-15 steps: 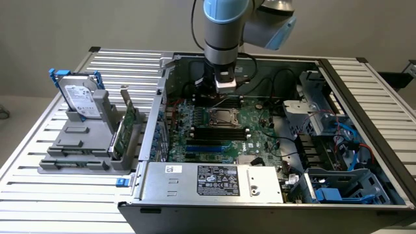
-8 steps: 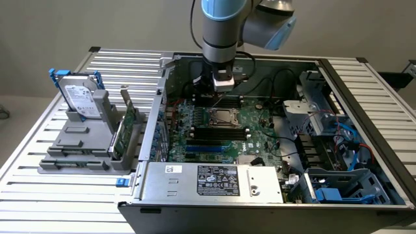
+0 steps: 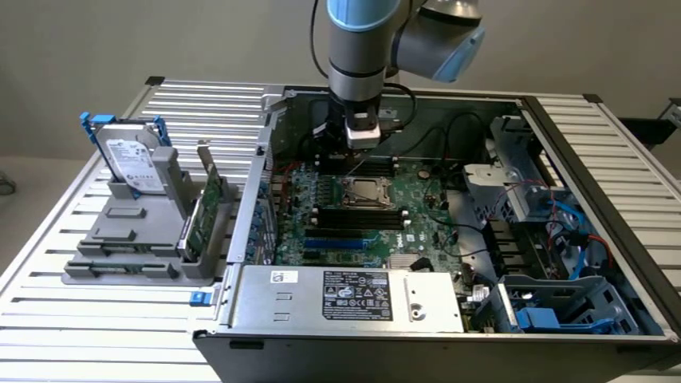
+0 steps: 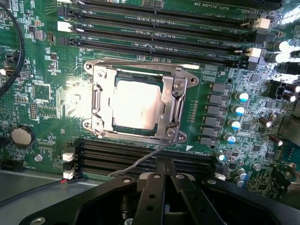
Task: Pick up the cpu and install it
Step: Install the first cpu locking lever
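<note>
Inside the open computer case [image 3: 426, 355], the cpu [image 4: 137, 104] was seated in its socket frame [image 4: 100, 101]. The gripper [image 4: 164, 164] was held above it, pressed together and empty.

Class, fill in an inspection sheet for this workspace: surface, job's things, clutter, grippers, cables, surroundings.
Surface: slatted metal table bearing an open computer case.
Job's things: cpu lying in its socket frame on the motherboard.
Clutter: hard drive and green circuit card upright in a grey holder.
Grippers: gripper shut, nothing seen in it, above the motherboard beside the socket frame.
Cables: black cables inside the case, blue cables near the drive bays.
Surroundings: plain wall behind.
</note>
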### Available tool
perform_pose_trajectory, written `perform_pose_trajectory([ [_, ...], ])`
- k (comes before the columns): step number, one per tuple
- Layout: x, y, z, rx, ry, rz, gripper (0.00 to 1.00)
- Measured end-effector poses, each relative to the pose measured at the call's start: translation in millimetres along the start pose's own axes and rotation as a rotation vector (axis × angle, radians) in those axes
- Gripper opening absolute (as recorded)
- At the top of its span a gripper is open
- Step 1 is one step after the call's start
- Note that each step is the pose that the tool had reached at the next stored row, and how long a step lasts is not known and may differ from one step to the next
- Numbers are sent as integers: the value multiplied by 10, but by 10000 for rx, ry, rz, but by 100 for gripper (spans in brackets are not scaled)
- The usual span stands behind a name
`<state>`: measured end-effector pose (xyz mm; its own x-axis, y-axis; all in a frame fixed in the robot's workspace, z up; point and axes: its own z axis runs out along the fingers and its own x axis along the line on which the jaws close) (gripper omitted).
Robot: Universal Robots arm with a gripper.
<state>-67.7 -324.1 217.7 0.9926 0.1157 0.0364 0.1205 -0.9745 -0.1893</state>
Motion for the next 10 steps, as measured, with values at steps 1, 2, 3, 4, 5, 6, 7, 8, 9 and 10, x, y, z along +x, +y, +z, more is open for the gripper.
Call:
perform_pose_trajectory([
  [1, 0, 0, 0, 0, 0, 0, 11],
  [2, 1, 0, 0, 0, -2, 2, 11],
  [3, 4, 1, -1, -1, -5, 2, 11],
  [4, 9, 1, -1, -1, -6, 2, 11],
  [5, 14, 2, 0, 0, -5, 2, 11],
  [6, 19, 2, 0, 1, -5, 1, 11],
  [7, 24, 3, 0, 1, -6, 1, 11],
  [8, 26, 3, 0, 0, -6, 2, 11],
  [9, 27, 3, 1, -3, -5, 3, 11],
  [10, 27, 3, 1, -7, -5, 4, 11],
])
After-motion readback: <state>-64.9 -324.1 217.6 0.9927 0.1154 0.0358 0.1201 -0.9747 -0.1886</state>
